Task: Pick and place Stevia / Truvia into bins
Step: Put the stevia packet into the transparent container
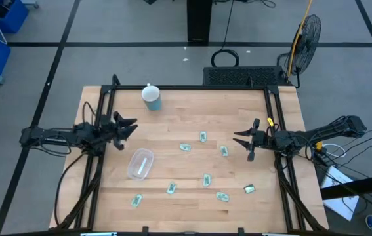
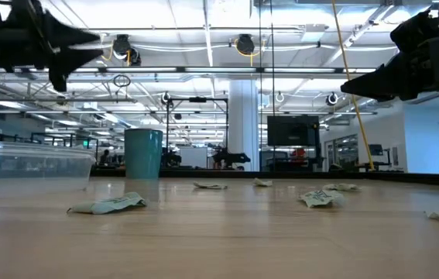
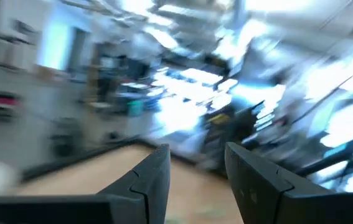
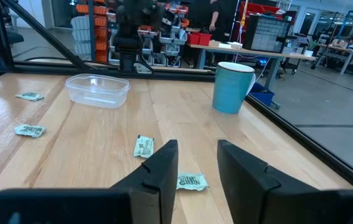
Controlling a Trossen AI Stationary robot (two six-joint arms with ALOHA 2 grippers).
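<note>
Several small pale green and white packets lie flat and scattered on the wooden table, among them one (image 1: 185, 147), one (image 1: 224, 151) and one (image 1: 206, 179). The clear oblong tub (image 1: 140, 164) stands left of centre, also seen as the tub (image 4: 98, 89) in the right wrist view. My left gripper (image 1: 133, 127) hovers open above the table, beyond the tub's far end. My right gripper (image 1: 240, 139) hovers open at the table's right side, above and just right of the packet (image 4: 192, 182) and its neighbour (image 4: 143, 146). Both are empty.
A blue-green cup with a white inside (image 1: 151, 97) stands near the far edge, left of centre. Black frame rails (image 1: 274, 105) run along the table's left, right and far sides. Bare wood lies between the packets. The low view shows both arms held well above the tabletop.
</note>
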